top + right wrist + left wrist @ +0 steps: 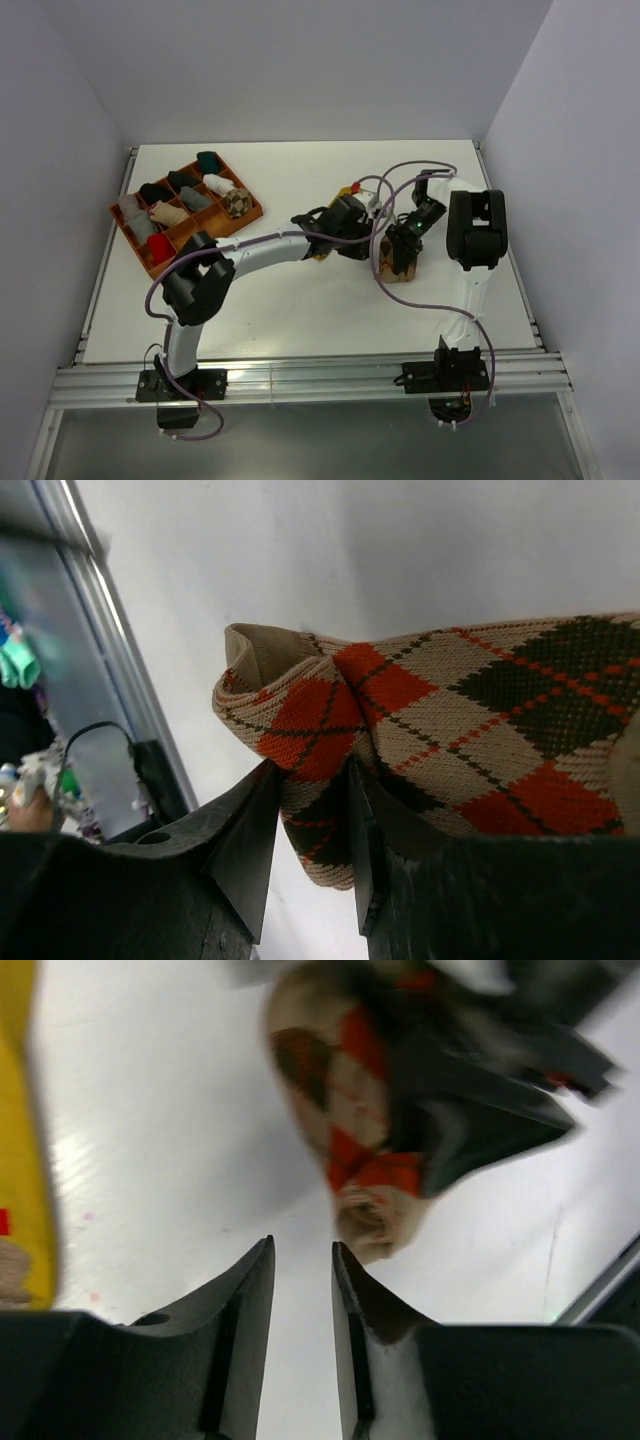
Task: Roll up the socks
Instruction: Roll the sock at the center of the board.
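Blurry argyle sock [340, 1110], mustard sock [18, 1140] partly off-frame

The tray [128, 238] sits far left on the table [300, 320], the socks [408, 268] right of centre.

An orange divided tray [252, 214] is sitting on the white table [300, 320], which is stretching away to the tray's right. A teal bundle [208, 160] is lying in the tray's far corner, with a white bundle [217, 184] just nearer. A red bundle [160, 250] is resting in its near corner.
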Tool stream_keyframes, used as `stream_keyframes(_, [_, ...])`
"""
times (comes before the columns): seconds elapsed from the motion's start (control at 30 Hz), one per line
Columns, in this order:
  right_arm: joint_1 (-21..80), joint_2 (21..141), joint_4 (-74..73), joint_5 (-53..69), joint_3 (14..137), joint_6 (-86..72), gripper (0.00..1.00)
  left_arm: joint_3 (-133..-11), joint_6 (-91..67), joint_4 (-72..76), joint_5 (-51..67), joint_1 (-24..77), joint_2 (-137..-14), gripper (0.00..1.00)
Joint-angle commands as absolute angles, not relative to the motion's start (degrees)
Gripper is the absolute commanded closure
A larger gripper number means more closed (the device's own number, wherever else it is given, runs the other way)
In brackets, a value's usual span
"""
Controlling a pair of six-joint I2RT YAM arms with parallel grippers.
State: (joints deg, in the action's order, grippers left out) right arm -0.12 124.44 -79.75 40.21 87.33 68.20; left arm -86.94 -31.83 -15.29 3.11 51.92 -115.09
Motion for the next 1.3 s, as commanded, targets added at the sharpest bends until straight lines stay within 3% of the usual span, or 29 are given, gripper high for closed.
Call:
stream_keyframes(0.0, [2.55, 127.44, -82.79, 36.29, 85.87, 69.87, 0.60, -84.30, -23.13, -10.83, 0.26, 55.54, -110.74, 0.65])
stream_keyframes(0.67, [3.43, 125.77, -82.09, 40.16, 81.30, 70.58, 0.60, -71.99, -11.87, 12.38, 3.16, 61.96, -111.62, 0.53])
stream_keyframes(1.27, [3.52, 125.42, -80.42, 40.16, 79.72, 69.17, 0.61, -69.96, -7.21, 16.70, 6.24, 63.02, -113.11, 0.49])
